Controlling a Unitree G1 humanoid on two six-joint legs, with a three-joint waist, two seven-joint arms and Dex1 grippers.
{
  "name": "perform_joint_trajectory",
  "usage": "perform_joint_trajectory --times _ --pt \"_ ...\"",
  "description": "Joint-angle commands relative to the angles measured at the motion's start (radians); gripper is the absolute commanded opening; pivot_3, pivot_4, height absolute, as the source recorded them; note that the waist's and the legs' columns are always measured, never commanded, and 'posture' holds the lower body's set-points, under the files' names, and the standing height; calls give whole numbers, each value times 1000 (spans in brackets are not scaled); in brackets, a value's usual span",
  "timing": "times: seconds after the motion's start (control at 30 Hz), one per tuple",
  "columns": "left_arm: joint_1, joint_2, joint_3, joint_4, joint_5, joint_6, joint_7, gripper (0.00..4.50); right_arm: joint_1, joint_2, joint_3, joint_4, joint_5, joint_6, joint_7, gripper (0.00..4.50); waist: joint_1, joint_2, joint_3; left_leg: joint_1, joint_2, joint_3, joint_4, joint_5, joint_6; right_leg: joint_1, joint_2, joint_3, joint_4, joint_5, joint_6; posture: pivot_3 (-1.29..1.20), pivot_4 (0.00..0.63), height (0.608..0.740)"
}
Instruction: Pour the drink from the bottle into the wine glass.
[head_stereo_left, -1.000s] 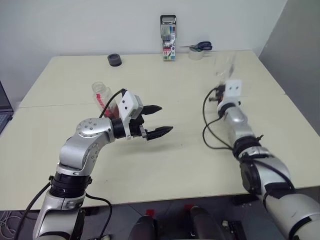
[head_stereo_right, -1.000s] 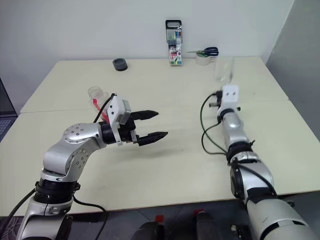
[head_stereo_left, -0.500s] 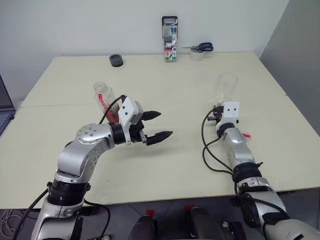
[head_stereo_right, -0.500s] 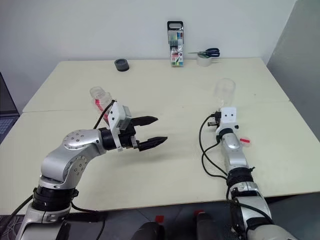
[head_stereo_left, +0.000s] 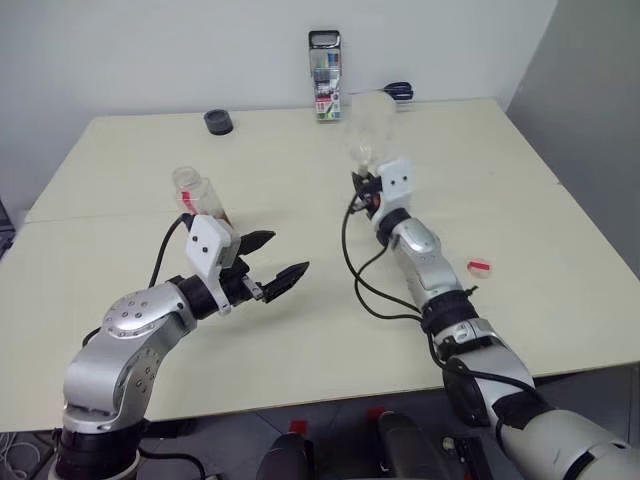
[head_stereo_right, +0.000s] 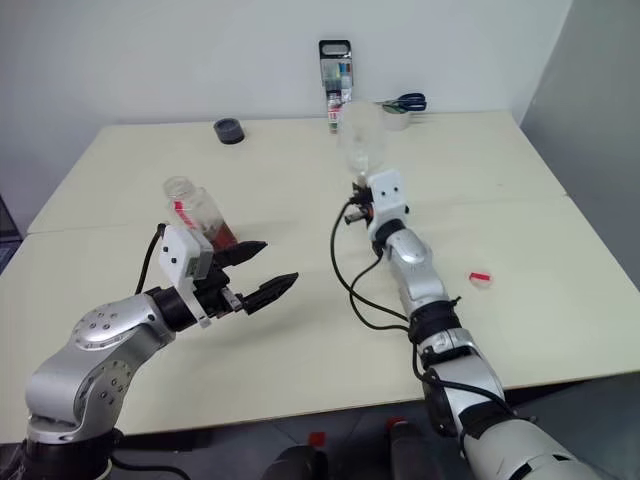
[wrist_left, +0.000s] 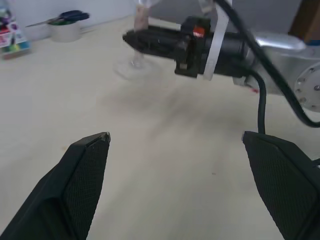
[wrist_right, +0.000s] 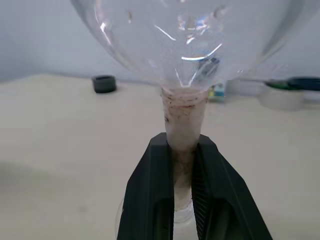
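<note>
Left jaws wide apart, nothing between them; right jaws closed on glass stem.

Left gripper (head_stereo_left: 272, 263) hovering over near-left part of table (head_stereo_left: 300, 330), fingers pointing right, level. Black fingertips (wrist_left: 90, 150) spread far apart in left wrist view, bare tabletop between.

Right gripper (wrist_right: 182, 150) near table centre, raised, pinching stem of glass (head_stereo_left: 368, 128) just under the bowl. Bowl upright, clear, looks empty; stem wrapped in whitish tape with brownish specks in right wrist view. Foot of glass visible off the table in left wrist view, blurred.

Bottle (head_stereo_right: 196, 212) standing upright on left side of table, just beyond left gripper, uncapped, mouth open. Drink (head_stereo_right: 218, 233) reddish, low in bottle, partly hidden behind gripper mount. Bottle well apart from glass.

Small red-and-white cap (head_stereo_left: 479, 266) lying on table at right, near right forearm.

Far edge: pen case (head_stereo_left: 325, 89) standing upright at centre, black tape roll (head_stereo_left: 216, 121) to its left, scissors (head_stereo_right: 403, 102) resting on white roll (head_stereo_right: 398, 120) to its right, partly behind glass bowl in left eye view.
</note>
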Motion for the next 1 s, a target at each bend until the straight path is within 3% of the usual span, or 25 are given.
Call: perform_joint_trajectory --times 0.03,0.3,0.53,1.0 --pt "73 -18 73 -130 -22 20 95 4500 -68 49 0 125 4 -91 33 189 6 -1 0 0 0 0 0 0 0 0 0 0 0 0 0 0 150 740" --pt "323 -82 202 -304 -22 24 237 4500 -127 108 9 321 -24 -192 75 189 11 0 0 0 0 0 0 0 0 1 -1 -1 -1 0 0 0 150 740" --pt "505 -117 233 -317 40 -71 246 4500 -115 125 10 376 -41 -206 91 189 12 0 0 1 0 0 0 0 0 1 0 0 0 0 -1 0 150 740" --pt "413 -62 205 -220 18 -116 190 4500 -92 120 3 422 -59 -176 70 189 17 0 0 1 0 -1 0 0 0 2 1 -2 0 0 -1 0 150 740"
